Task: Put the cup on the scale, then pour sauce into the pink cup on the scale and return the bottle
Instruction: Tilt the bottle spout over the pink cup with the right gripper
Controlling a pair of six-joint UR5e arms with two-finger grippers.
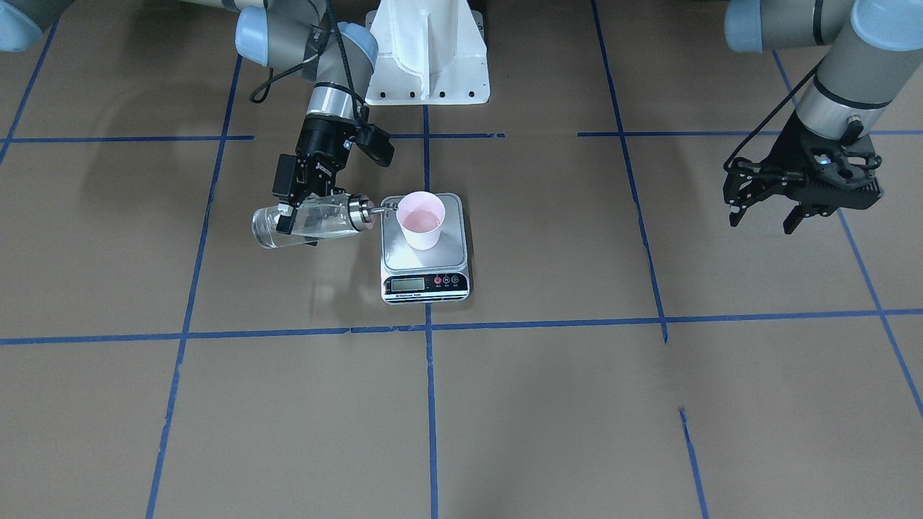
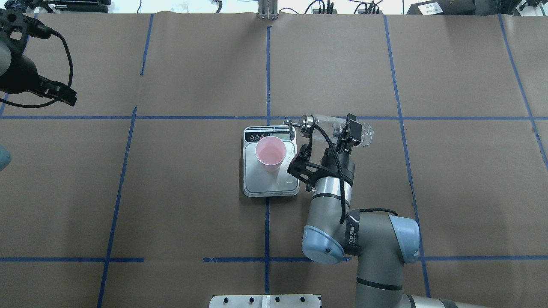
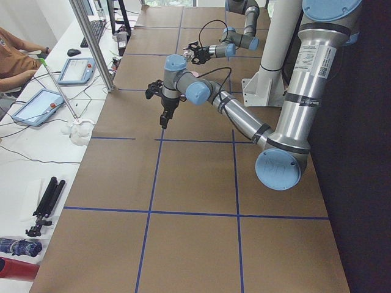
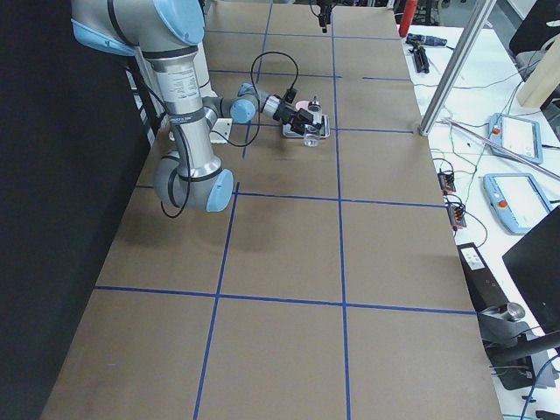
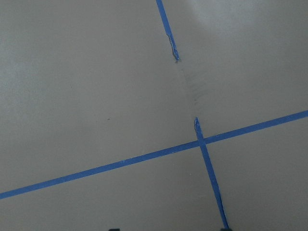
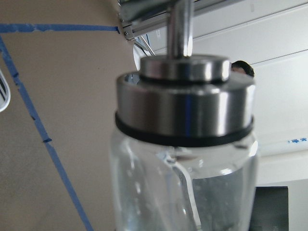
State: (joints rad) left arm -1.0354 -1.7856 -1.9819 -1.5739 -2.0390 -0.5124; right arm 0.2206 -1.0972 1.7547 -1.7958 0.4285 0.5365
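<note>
Pink cup (image 1: 422, 218) stands upright on the scale (image 1: 451, 249) at mid-worktop (image 1: 505, 404). I see my right gripper (image 1: 294, 216) clamped around the glass bottle (image 1: 332, 216), which is tipped sideways in the air with its spout aimed at the cup. My left gripper (image 1: 762, 222) hangs spread open, well apart on the robot's left.

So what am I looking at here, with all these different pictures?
Two robot arms at a brown paper-covered table marked with blue tape. Two pictures look down from above, two from the table's ends, and one camera rides on each wrist. On the table sits a flat silver kitchen scale with a small pale pink paper cup on it. The right hand grips a clear glass bottle with a silver spout, tipped sideways, spout toward the cup. The left hand hangs open and empty, off to the side.
</note>
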